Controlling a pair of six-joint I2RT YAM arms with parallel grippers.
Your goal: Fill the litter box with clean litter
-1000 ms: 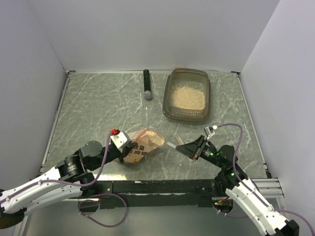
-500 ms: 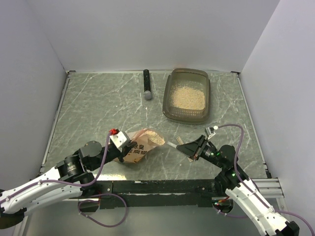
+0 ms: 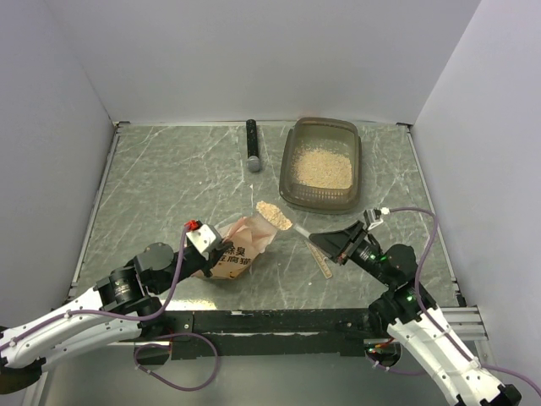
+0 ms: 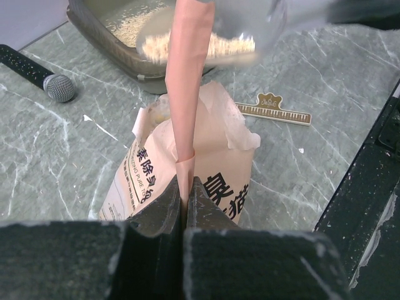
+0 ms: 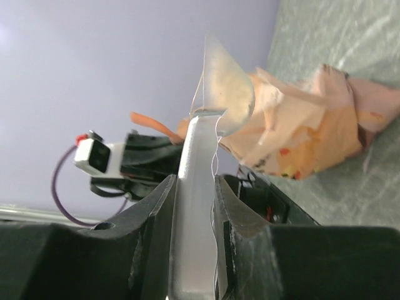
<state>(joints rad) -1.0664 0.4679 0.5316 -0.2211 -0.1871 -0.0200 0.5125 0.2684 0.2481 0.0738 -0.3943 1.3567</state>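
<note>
translucent plastic litter box (image 3: 319,201), grainy clean litter (image 3: 321,167), matt marbled table (image 3: 169,178).

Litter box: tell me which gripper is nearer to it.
Right. The right gripper, holding the scoop, is a short way in front of the litter box's near wall. The left gripper, clamped on the pouch, is farther off, toward the near left.
</note>
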